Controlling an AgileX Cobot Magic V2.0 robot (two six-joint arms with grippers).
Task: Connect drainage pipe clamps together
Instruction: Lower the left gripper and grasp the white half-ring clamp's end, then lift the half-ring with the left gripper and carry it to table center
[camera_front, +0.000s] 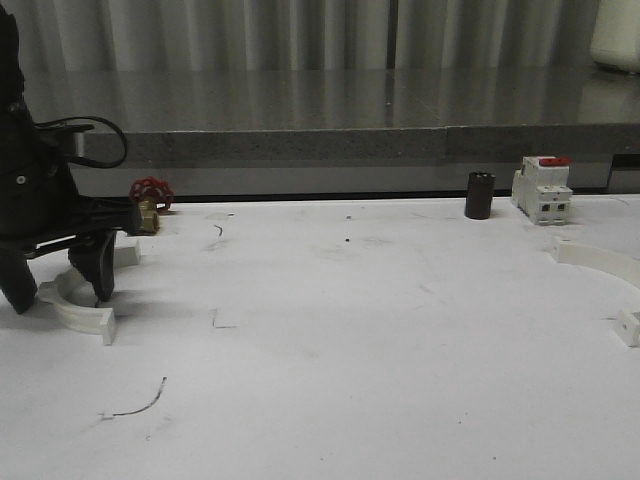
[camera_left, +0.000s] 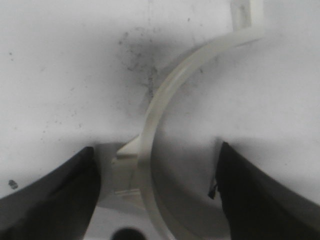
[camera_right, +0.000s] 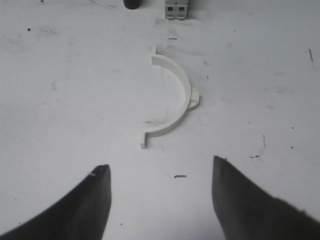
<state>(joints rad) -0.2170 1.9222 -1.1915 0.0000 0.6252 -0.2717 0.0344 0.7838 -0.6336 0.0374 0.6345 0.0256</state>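
Observation:
One white half-ring drainage pipe clamp (camera_front: 82, 307) lies on the white table at the far left. My left gripper (camera_front: 60, 298) is down over it, open. In the left wrist view the curved band (camera_left: 167, 95) and its side lug (camera_left: 126, 167) run between the two black fingers (camera_left: 60, 200) without touching them, and the left gripper (camera_left: 156, 146) holds nothing. The other clamp half (camera_front: 598, 264) lies at the right edge of the table. In the right wrist view this half (camera_right: 176, 95) lies well ahead of my open right gripper (camera_right: 160, 163), which has bare table between its fingers.
A white red-topped breaker (camera_front: 541, 188) and a black cylinder (camera_front: 480, 195) stand at the back right, beyond the right clamp half. A brass valve with a red handwheel (camera_front: 150, 200) sits at the back left, just behind my left arm. A raised grey ledge (camera_front: 320, 140) bounds the table's far side.

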